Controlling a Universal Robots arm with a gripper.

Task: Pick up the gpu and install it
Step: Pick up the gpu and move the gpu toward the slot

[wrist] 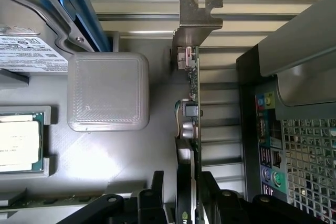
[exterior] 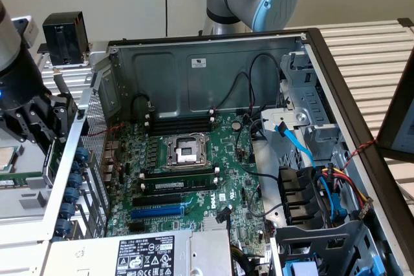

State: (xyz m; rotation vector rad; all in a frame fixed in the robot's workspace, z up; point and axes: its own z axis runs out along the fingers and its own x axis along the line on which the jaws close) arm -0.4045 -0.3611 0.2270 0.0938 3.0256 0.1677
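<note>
The gpu (wrist: 191,87) appears edge-on in the wrist view as a thin green card, its silver end bracket (wrist: 197,22) pointing away from the camera. My gripper (wrist: 185,184) is part open around it, one black finger (wrist: 157,187) on each side of the card. In the exterior view the gripper (exterior: 46,127) hangs just outside the open computer case (exterior: 213,56), at the exterior view's left, level with the case's perforated rear wall. The large green motherboard (exterior: 194,159) lies inside the case, with a blue expansion slot (exterior: 158,211) near its front.
Under the card lies a grey tray with a raised square block (wrist: 107,90) and a processor chip (wrist: 18,142). The case's rear port panel (wrist: 270,145) stands close beside the card. A black boxy part (exterior: 65,37) sits behind the gripper. Cables and drive cages (exterior: 310,179) crowd the case's right.
</note>
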